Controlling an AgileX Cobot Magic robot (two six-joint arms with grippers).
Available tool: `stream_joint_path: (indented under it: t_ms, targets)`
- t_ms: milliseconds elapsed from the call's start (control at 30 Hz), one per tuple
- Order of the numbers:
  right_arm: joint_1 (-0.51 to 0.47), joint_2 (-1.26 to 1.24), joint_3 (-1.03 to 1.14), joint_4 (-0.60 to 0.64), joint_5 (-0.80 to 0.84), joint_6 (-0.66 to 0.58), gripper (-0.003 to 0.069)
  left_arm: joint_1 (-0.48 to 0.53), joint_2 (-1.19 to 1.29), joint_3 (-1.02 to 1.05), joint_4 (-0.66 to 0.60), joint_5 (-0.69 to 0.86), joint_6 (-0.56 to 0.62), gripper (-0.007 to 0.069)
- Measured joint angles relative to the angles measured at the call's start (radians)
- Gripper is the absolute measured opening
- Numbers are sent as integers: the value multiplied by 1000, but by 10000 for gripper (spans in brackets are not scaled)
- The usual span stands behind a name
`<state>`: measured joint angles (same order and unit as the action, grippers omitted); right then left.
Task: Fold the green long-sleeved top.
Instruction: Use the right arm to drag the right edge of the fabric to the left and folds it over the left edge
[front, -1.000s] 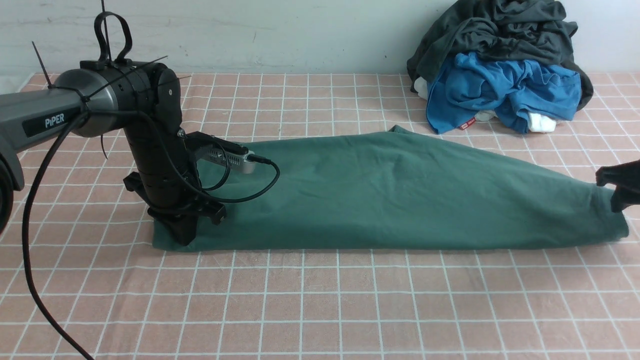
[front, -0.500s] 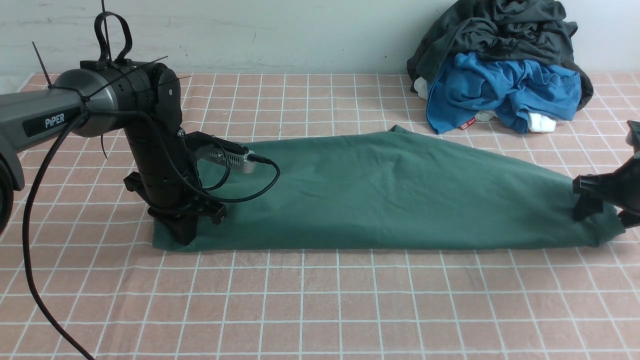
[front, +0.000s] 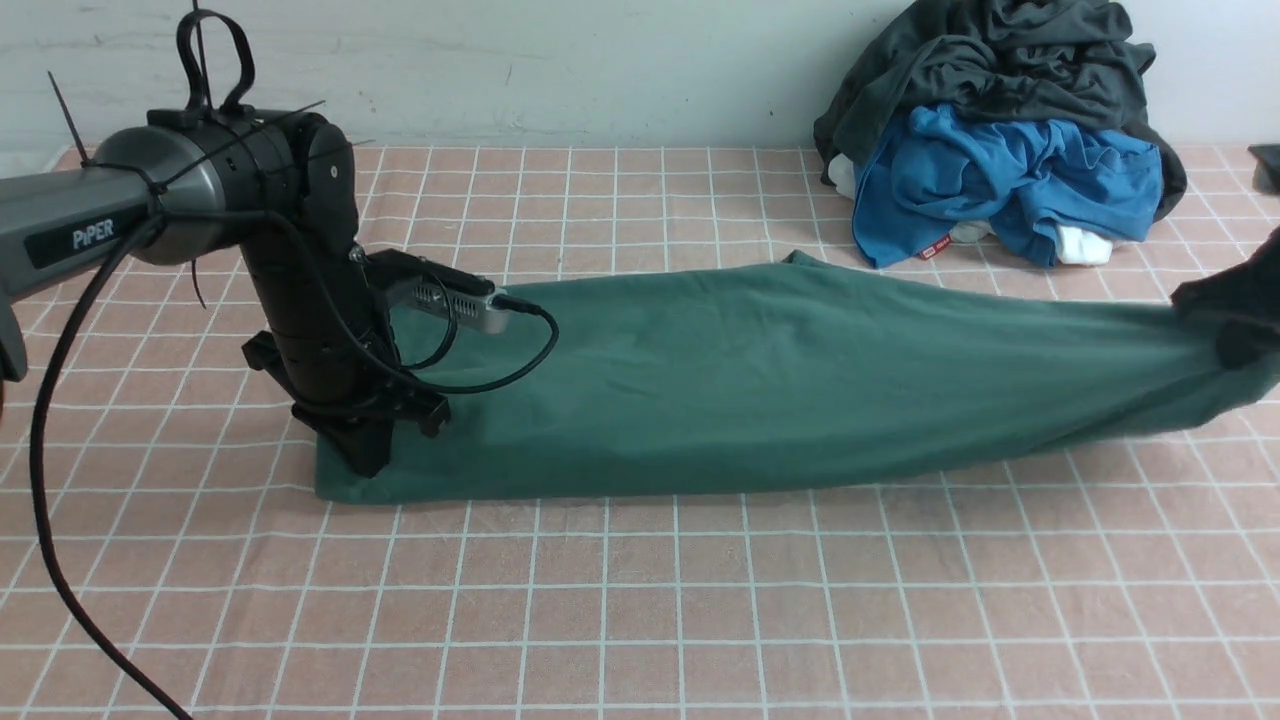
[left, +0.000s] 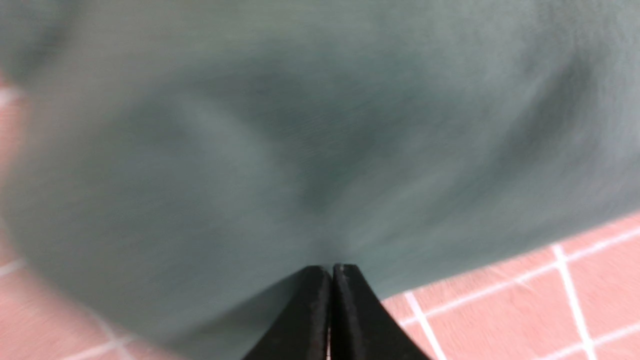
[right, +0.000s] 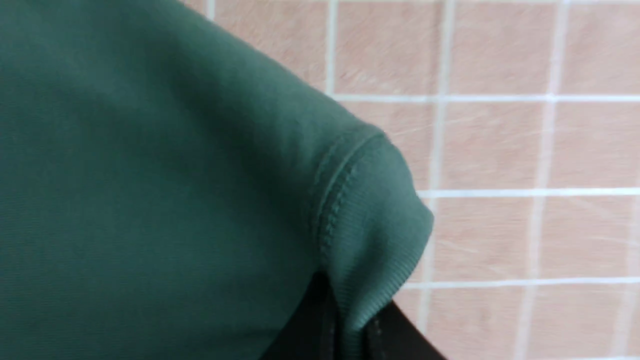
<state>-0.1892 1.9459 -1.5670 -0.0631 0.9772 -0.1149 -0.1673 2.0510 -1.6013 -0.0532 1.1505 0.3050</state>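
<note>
The left pincer (front: 365, 462) rests shut on the left end of the top (front: 760, 380), low on the counter (front: 640, 600); the right pincer (front: 1235, 335) pinches its ribbed right end, lifted.

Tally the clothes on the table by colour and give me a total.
Green: 1, the green long-sleeved top.
Blue: 1, the blue garment.
Charcoal grey: 1, the charcoal-grey garment.
White: at least 1, white cloth showing at the pile's base.
Total: at least 4.
</note>
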Motion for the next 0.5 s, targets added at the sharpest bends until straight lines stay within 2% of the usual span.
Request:
stream_joint_path:
  t_ms: [133, 200, 333, 500]
  targets:
    - [0, -92, -79, -161, 61, 62, 8, 0, -142, 1, 0, -2, 1, -3]
    - [12, -131, -121, -166, 79, 67, 8, 0, -210, 1, 0, -3, 1, -3]
    - [76, -179, -223, -100, 111, 19, 8, 0, -303, 1, 0, -4, 1, -3]
    - [329, -156, -357, 92, 115, -87, 8, 0, -389, 1, 3, -4, 1, -3]
